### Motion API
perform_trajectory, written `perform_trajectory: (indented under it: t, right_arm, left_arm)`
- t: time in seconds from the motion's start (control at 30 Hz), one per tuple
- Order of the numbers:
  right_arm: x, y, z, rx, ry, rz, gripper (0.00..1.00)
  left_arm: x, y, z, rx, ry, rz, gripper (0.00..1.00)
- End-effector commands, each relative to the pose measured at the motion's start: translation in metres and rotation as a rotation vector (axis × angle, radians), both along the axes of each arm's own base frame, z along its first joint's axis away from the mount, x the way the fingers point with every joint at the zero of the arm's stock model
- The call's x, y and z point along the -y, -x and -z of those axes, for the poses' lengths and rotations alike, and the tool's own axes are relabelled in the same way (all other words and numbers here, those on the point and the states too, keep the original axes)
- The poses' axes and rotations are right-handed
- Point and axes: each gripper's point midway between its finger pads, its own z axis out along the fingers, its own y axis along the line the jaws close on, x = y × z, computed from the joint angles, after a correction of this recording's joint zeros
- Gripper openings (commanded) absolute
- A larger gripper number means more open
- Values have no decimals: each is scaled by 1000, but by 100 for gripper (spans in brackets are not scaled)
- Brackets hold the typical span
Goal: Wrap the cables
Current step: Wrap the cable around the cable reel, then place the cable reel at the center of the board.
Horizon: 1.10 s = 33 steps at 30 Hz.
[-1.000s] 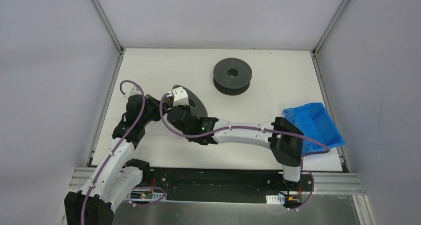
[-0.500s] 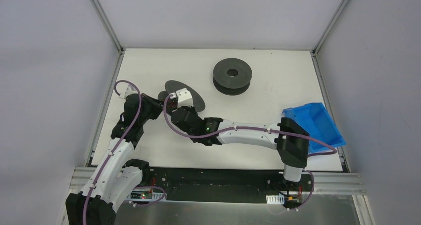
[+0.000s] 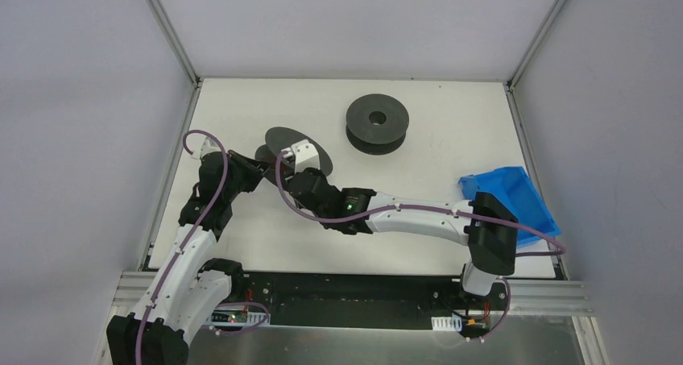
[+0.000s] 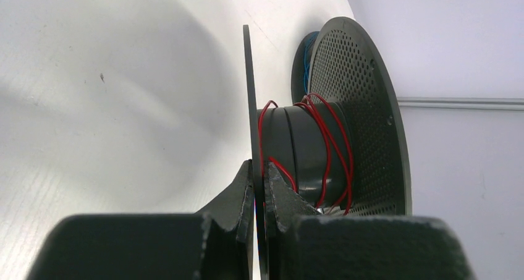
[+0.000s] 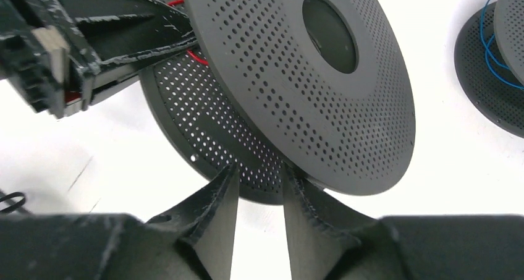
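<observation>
A dark grey perforated spool is held tilted on edge at the left middle of the table. A thin red cable runs in a few loose turns round its core and also shows in the right wrist view. My left gripper is shut on the spool's thin flange; in the top view the left gripper is left of the spool. My right gripper is open, its fingertips at the spool's lower rim, one tip reaching between the two flanges.
A second dark grey spool with a thin blue cable lies flat at the back middle. A blue bin sits at the right edge. Metal frame rails border the white table.
Both grippers and the spool have hardly moved. The right arm's elbow has swung to the right. The spool now stands more on edge.
</observation>
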Motion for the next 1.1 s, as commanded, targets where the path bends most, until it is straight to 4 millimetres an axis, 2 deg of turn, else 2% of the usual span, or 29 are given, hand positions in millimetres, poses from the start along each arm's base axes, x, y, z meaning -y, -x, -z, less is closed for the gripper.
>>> perform_trajectory:
  t: [0.0,0.13,0.4,0.6,0.8,0.9,1.07]
  right_arm:
    - [16,-13,-59,50,-130,14,36]
    - [21,-1,-69,31,-166,-39,37]
    - [21,31,-111,0,-339,-209,37]
    - [43,42,-130,7,-406,-223,38]
    - [79,36,-132,67,-399,-137,38]
    - [96,32,-130,106,-391,-98,39]
    - [117,30,-123,136,-398,-58,39]
  left_arm:
    - [11,-1,-37,104,8,81,0]
    - [10,-2,-38,106,0,84,0]
    - [10,-6,-37,109,-11,94,0]
    - [10,-24,-32,125,1,148,0]
    - [5,-49,-20,115,-16,210,0]
    - [-5,-68,-14,125,-23,215,0]
    - [-16,-95,11,124,-65,254,0]
